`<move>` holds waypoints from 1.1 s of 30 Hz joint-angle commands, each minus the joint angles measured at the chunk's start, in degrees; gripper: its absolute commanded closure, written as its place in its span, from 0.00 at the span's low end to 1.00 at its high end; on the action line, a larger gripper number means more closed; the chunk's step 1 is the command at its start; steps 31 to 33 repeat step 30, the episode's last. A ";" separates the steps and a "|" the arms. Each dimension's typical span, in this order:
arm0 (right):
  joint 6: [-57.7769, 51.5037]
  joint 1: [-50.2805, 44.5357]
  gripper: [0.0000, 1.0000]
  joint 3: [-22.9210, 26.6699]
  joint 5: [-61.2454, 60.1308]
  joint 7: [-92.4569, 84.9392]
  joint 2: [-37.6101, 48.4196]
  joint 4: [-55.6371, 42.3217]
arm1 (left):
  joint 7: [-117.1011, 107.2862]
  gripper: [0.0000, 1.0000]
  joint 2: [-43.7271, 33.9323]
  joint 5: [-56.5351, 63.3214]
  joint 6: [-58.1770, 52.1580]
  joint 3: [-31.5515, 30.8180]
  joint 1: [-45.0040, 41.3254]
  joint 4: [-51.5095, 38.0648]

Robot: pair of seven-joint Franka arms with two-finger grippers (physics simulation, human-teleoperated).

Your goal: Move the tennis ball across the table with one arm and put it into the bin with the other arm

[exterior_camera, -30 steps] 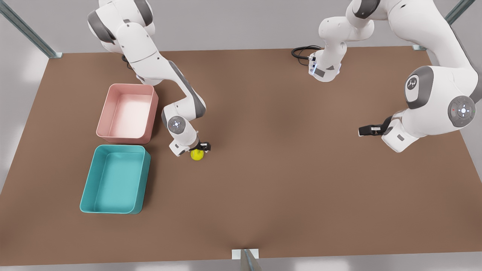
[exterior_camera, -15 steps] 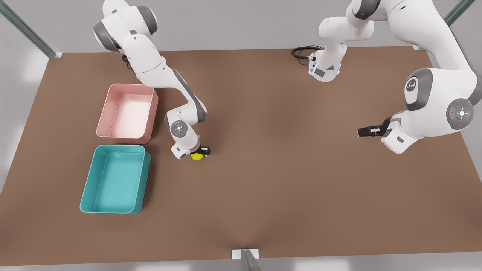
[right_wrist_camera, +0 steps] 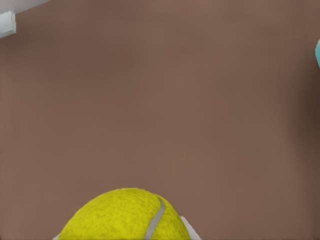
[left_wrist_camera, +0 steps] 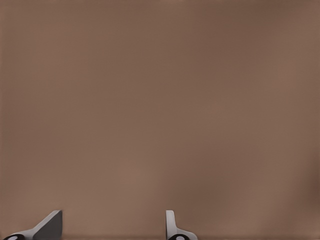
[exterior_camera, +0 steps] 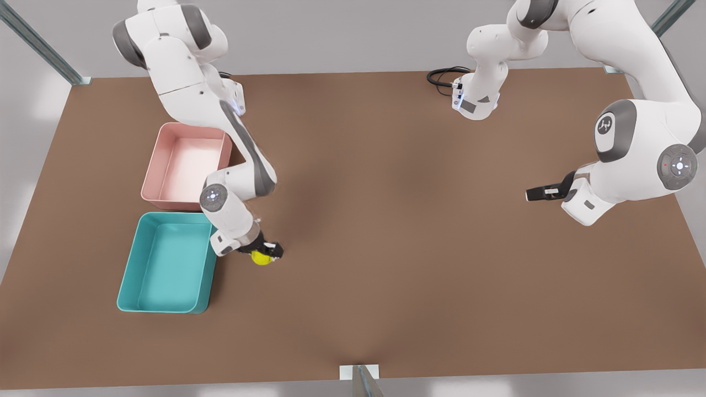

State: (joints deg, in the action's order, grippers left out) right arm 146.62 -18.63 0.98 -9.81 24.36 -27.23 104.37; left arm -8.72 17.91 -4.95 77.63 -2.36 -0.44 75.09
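Since half a second ago, the right gripper (exterior_camera: 263, 251) has carried the tennis ball (exterior_camera: 260, 257) down and toward the front view's left, from a spot level with the gap between the two tubs to just beside the teal bin (exterior_camera: 165, 263). The ball sits clamped between the black fingers, near the bin's upper right corner but outside its wall. The arm's elbow has swung over the pink tub (exterior_camera: 186, 165), covering that tub's lower right corner. In the right wrist view the ball (right_wrist_camera: 125, 215) fills the lower middle, its white seam curving up one side, with a sliver of the teal bin (right_wrist_camera: 318, 54) at the frame's right edge.

The left gripper (exterior_camera: 543, 192) waits at the front view's right, hardly moved, hovering over bare table with nothing in it. In the left wrist view its two fingertips (left_wrist_camera: 171, 225) stand well apart over the brown surface.

The table (exterior_camera: 397, 231) is a plain matte brown board filling most of the front view. Grey walls lie beyond it, with metal frame struts at the upper corners and a bracket at the bottom middle. A black cable (exterior_camera: 443, 76) loops near the base of the arm at the upper right.

The ball's upper part is hidden by the fingers in the front view, and both arms' shoulders are cut off by the top edge.
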 commanded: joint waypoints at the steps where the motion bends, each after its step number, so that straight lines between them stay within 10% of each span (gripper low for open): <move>1: -15.92 4.74 0.49 0.16 1.29 -21.45 1.30 -2.86 | -0.60 0.00 -0.07 0.03 -0.11 -0.01 0.00 -0.03; 10: -25.24 20.30 0.45 6.84 6.21 -43.43 -0.98 -1.19 | -0.69 0.00 0.37 0.03 -0.11 -0.01 0.27 -0.03; 11: -25.24 20.30 0.00 6.84 6.21 -43.87 -1.33 -1.19 | -0.69 0.00 0.28 0.03 -0.11 -0.01 0.27 -0.03; 19: -27.78 19.77 0.00 6.23 5.24 -43.25 -1.33 -5.92 | -0.69 0.00 0.28 0.03 -0.11 -0.01 0.27 -0.12; 24: -62.58 14.59 0.00 6.76 9.89 -32.71 -0.63 -36.33 | -0.69 0.00 -0.07 -0.06 -2.92 -0.10 0.26 -0.56; 27: -66.82 14.50 0.00 5.70 11.92 -28.84 14.30 -28.09 | -0.78 0.00 -0.07 -0.06 -3.36 -0.19 0.18 -0.56; 33: -66.29 15.38 0.00 5.53 10.69 -28.66 16.51 -25.71 | -0.78 0.00 0.11 -0.15 -3.36 -0.19 0.26 -0.38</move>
